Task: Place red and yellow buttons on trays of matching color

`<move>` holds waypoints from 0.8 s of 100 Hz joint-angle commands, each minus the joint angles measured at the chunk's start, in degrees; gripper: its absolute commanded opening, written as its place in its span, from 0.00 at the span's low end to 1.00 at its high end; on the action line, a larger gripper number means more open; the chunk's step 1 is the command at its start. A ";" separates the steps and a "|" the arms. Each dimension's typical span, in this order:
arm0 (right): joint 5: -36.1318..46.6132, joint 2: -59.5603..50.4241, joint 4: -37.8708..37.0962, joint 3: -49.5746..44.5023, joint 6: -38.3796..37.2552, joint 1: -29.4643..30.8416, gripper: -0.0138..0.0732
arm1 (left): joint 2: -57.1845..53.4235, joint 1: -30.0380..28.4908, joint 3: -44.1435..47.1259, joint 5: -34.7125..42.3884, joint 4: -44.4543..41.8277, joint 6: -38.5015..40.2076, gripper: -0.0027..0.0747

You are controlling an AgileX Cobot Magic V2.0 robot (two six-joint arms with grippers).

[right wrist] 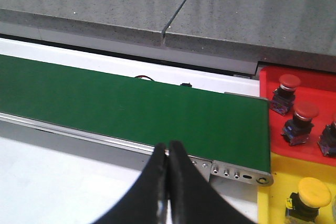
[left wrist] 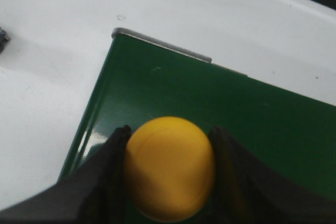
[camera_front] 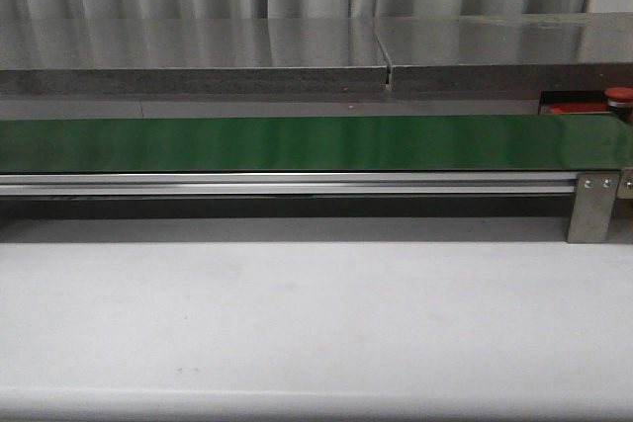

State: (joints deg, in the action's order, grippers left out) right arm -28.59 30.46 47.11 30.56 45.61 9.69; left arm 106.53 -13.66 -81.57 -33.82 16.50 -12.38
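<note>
A yellow button sits clamped between the dark fingers of the left gripper, above the green belt near its metal-edged end. The right gripper has its fingers pressed together on nothing, just on the near side of the belt's other end. Past that end lies the red tray, holding red buttons, and beside it the yellow tray with another yellow-capped button.
</note>
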 commanded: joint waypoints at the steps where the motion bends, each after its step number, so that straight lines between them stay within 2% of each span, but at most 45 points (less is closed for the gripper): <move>1: 2.43 -0.07 1.12 1.43 0.54 0.01 0.02 | -3.50 0.36 -0.08 4.92 1.42 -0.65 0.01; 12: 2.43 -0.07 1.12 1.43 0.54 0.01 0.02 | -3.50 0.36 0.20 4.84 1.53 -1.58 0.03; 19: 2.43 -0.07 1.12 1.43 0.54 0.01 0.02 | -3.50 0.36 0.20 4.69 1.67 -1.80 0.11; 29: 2.43 -0.07 1.12 1.43 0.54 0.01 0.02 | -3.50 0.36 -0.15 3.72 3.39 -3.66 0.38; 36: 2.43 -0.07 1.12 1.43 0.54 0.01 0.02 | -3.50 0.36 -0.15 3.49 5.20 -4.12 0.66; 41: 2.43 -0.07 1.12 1.43 0.54 0.01 0.02 | -3.50 0.36 -0.18 2.95 5.74 -4.12 0.81; 48: 2.43 -0.07 1.12 1.43 0.54 0.01 0.02 | -3.50 0.36 -0.51 1.88 5.96 -4.12 0.93; 52: 2.43 -0.07 1.12 1.43 0.54 0.01 0.02 | -3.50 0.36 -1.04 1.37 5.96 -4.12 0.95; 80: 2.43 -0.07 1.12 1.43 0.54 0.01 0.02 | -3.50 0.36 -9.40 -3.02 2.92 -4.51 0.89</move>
State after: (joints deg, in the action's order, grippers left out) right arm -28.59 30.46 47.11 30.56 45.61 9.69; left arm 106.38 -13.66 -86.58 -37.86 19.95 -16.58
